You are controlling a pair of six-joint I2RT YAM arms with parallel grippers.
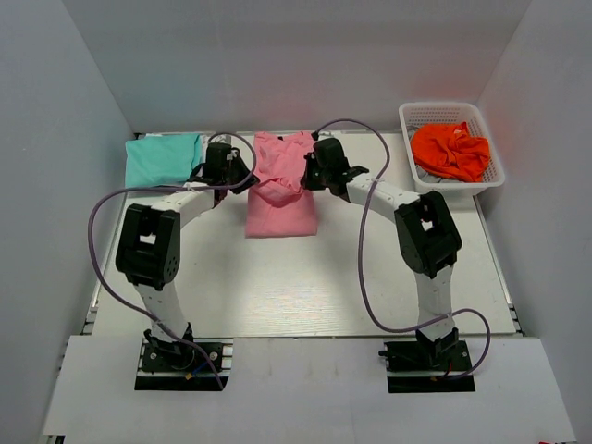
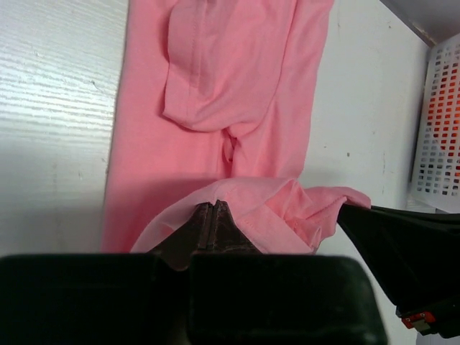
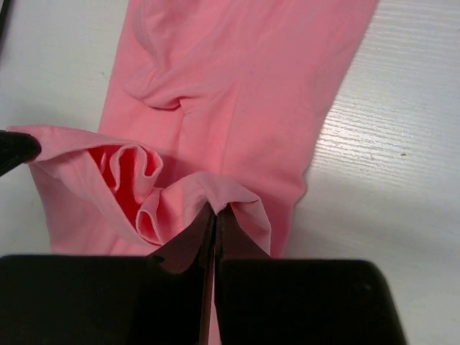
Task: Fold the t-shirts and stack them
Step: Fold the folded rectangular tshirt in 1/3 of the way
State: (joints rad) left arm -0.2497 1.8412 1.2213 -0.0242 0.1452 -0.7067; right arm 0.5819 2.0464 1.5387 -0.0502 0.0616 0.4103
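Observation:
A light pink t-shirt (image 1: 280,199) lies lengthwise in the middle of the table, folded narrow. My left gripper (image 1: 242,178) is shut on its left edge and my right gripper (image 1: 310,176) is shut on its right edge; between them a lifted fold of pink cloth sags above the rest of the shirt. In the left wrist view the fingers (image 2: 213,215) pinch the pink hem (image 2: 287,208). The right wrist view has the closed fingertips (image 3: 214,213) biting the hem of the pink shirt (image 3: 230,86). A teal t-shirt (image 1: 163,157) lies folded at the back left.
A white basket (image 1: 435,113) at the back right holds an orange garment (image 1: 450,149). White walls close in the table on the left, back and right. Purple cables (image 1: 365,240) loop over both arms.

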